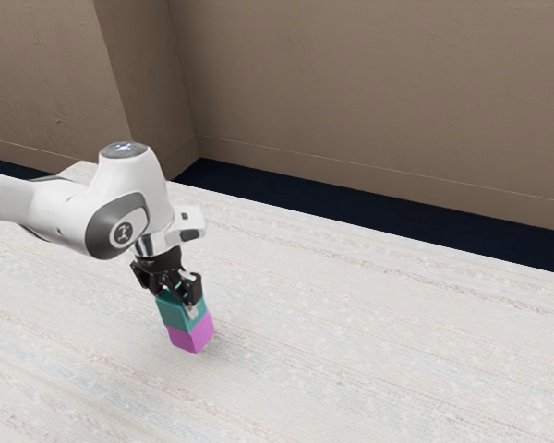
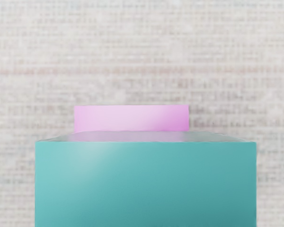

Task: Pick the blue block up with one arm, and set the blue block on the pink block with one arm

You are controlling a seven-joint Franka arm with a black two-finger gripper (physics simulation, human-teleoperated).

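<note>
Two blocks are found directly under the gripper [image 1: 178, 293], one upon the other. The blue block [image 1: 177, 310], teal in shade, is held between the fingers, which are closed against two opposite sides of it at a narrow spread. Its underside appears to be seated on the pink block [image 1: 191, 334], which stands on the table [image 1: 369, 351] just below the hand. In the wrist view the blue block [image 2: 146, 184] is seen close beneath the hand, and a strip of the pink block [image 2: 131, 118] is shown past its far edge, so a slight offset between the two is indicated. The placing step is judged to be in hand and nearly done; release is not yet made. For the next move, the fingers are to be opened without sideways drag, and the hand is to be raised straight up so that the stack is not disturbed.
</note>
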